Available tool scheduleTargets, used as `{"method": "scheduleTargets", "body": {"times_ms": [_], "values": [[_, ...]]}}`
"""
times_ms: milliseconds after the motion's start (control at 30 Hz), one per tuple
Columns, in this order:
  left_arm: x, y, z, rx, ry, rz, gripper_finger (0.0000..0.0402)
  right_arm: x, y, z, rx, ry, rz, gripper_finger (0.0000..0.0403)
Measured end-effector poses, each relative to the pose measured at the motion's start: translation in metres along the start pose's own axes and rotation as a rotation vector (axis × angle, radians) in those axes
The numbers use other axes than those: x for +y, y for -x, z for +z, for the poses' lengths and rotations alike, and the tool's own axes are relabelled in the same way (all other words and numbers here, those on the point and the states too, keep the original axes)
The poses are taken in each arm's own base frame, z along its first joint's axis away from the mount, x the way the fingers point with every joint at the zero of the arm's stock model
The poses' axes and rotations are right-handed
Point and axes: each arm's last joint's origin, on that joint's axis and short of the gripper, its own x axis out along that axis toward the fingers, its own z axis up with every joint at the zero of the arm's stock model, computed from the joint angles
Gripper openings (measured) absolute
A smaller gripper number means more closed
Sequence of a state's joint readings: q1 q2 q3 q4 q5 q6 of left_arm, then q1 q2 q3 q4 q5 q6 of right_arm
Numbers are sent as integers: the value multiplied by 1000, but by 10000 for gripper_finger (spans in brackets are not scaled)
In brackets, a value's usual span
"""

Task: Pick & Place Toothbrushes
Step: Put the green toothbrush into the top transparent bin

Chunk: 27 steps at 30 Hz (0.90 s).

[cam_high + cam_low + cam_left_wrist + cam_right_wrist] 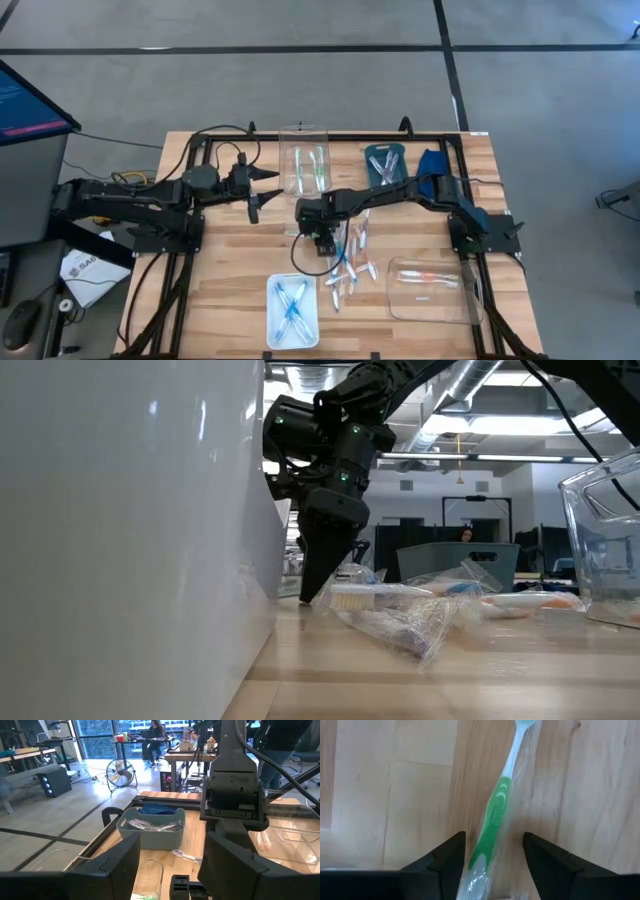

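A green toothbrush (496,810) in a clear wrapper lies flat on the wooden table. My right gripper (494,845) points steeply down over it, open, with one finger on each side of the handle's lower part and the tips close to the table (312,592). Just to the right of that gripper lies a loose pile of wrapped toothbrushes (350,268). My left gripper (268,190) hangs open above the table's left half, touching nothing.
A clear bin (303,165) with green brushes and a teal tray (385,165) stand at the far side, beside a blue cloth (432,165). A white tray (292,312) with blue brushes and a clear bin (432,290) with orange ones stand near the front edge.
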<state>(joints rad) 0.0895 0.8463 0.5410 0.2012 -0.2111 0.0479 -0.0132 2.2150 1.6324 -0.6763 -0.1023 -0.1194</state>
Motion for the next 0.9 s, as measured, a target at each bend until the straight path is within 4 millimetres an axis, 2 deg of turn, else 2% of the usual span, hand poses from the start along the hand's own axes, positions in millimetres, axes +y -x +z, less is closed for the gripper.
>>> {"method": "scheduleTargets", "body": {"times_ms": [667, 900], "values": [[0, 0, 0, -1, 1, 0, 218, 0, 6, 5, -9, 13, 0, 166], [0, 0, 0, -1, 1, 0, 218, 0, 6, 5, -10, 14, 0, 129]]}}
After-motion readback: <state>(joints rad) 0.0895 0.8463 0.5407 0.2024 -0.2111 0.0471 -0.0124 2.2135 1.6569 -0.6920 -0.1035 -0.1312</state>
